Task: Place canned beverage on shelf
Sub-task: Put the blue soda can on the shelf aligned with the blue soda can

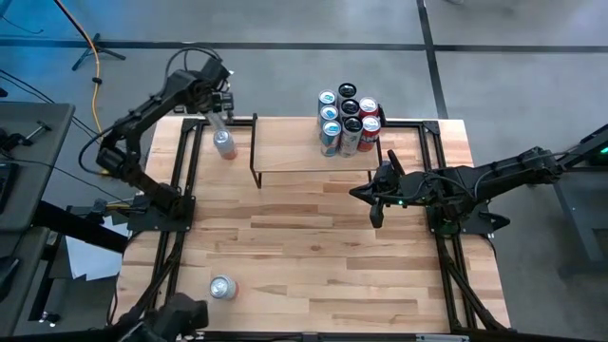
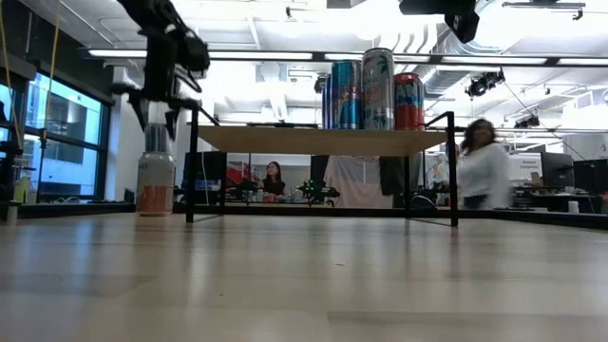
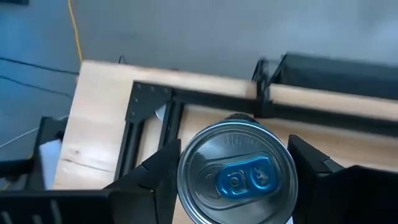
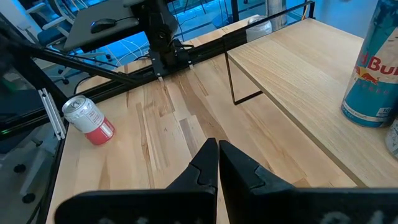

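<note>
At upper left of the high view, the left gripper [image 1: 220,116] holds a silver can [image 1: 224,143] above the surface, beside the shelf [image 1: 304,152]; placing it on the shelf remains. Right gripper [image 1: 377,204] idles, fingers together.

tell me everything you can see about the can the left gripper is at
The can is a slim silver one with a blue pull tab on its lid. It is held in the air above the table, just left of the shelf. The left gripper straddles its top.
</note>
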Tool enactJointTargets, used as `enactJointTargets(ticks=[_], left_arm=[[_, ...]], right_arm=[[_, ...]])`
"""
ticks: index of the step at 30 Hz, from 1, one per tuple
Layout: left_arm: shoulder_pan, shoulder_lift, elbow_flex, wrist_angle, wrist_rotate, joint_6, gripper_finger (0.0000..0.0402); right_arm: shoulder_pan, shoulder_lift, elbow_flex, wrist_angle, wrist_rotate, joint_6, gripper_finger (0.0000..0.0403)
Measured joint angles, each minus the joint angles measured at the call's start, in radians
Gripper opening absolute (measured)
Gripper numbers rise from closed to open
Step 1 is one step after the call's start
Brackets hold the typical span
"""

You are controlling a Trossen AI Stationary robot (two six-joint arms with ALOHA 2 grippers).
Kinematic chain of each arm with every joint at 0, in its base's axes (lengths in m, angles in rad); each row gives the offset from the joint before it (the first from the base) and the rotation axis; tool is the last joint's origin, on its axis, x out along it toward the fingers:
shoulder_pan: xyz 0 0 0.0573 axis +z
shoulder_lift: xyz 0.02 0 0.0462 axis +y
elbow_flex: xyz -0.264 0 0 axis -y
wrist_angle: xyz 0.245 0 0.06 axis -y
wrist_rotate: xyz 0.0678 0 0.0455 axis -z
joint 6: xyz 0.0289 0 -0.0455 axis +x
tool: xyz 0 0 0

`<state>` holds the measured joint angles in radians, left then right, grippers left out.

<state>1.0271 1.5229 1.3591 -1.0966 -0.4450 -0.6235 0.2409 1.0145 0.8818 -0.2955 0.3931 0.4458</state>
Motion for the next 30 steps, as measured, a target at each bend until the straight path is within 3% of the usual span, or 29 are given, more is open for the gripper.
enactJointTargets(ticks=[16, 30], left_arm=[[-0.095, -0.222, 0.151, 0.004, -0.001, 0.055, 0.0168], [-0.408, -0.289, 0.397, 0.057, 0.001, 0.119, 0.0168]], right_arm=[[0.000, 0.000, 0.000, 0.049, 0.000, 0.001, 0.0000], [0.002, 0.000, 0.000, 0.213, -0.030, -0.003, 0.0000]])
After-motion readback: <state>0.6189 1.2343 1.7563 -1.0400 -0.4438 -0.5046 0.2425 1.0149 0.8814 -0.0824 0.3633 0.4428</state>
